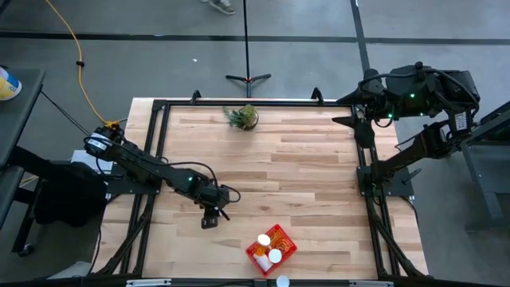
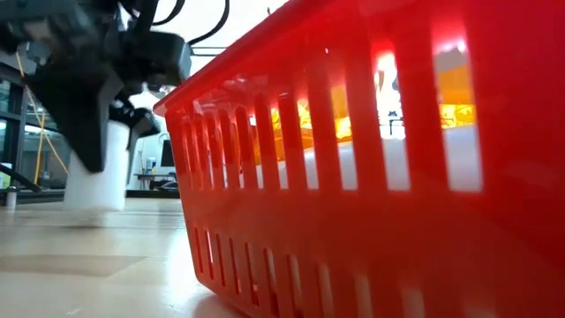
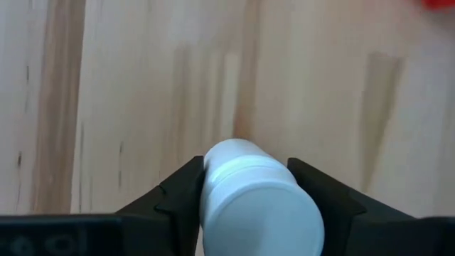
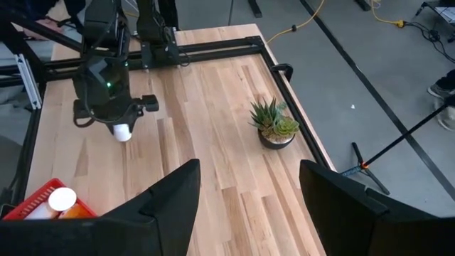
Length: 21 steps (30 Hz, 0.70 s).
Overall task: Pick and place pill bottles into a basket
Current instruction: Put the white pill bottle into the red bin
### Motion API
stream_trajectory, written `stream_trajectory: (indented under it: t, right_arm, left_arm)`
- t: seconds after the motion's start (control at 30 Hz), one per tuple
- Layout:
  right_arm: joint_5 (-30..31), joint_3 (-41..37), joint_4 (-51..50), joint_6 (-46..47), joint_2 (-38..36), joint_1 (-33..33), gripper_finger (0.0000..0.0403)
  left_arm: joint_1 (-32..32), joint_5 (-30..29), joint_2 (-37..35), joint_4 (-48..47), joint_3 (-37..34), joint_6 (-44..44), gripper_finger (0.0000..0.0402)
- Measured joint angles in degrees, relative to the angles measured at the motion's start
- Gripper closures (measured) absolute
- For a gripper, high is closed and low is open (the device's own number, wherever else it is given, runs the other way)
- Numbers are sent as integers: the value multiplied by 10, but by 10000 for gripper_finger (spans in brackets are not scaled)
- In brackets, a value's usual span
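Observation:
My left gripper (image 1: 211, 215) is shut on a small white bottle (image 3: 249, 206) a little left of the red basket (image 1: 249, 252). The bottle also shows in the low view (image 2: 97, 181) and the right wrist view (image 4: 122, 132). The basket stands near the table's near edge and holds pill bottles with white caps (image 1: 275, 256) and orange bodies (image 1: 276, 238). It fills the low view (image 2: 353, 221). Another white cap (image 1: 281, 281) shows at the table's near edge. My right gripper (image 4: 249, 192) is open and empty, high over the far right corner (image 1: 351, 119). My left gripper pinches the white bottle's round side (image 3: 213, 178) between its two fingers (image 3: 181, 195). The fingers point down and lie along the bottle, on its upper part. The bottle hangs nearly upright below the fingers (image 2: 93, 190) and seems clear of the table.
A small green potted plant (image 1: 243, 116) stands at the table's far edge, also in the right wrist view (image 4: 274, 122). A black frame (image 1: 159, 143) runs round the wooden table. Bare wood lies between my left gripper and the plant.

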Motion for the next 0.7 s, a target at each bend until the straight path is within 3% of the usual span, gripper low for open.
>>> stream_trajectory:
  t: [0.7]
  right_arm:
    - [0,0,0,-8,0,0,171]
  left_arm:
    - [0,-53,0,30,195,22,183]
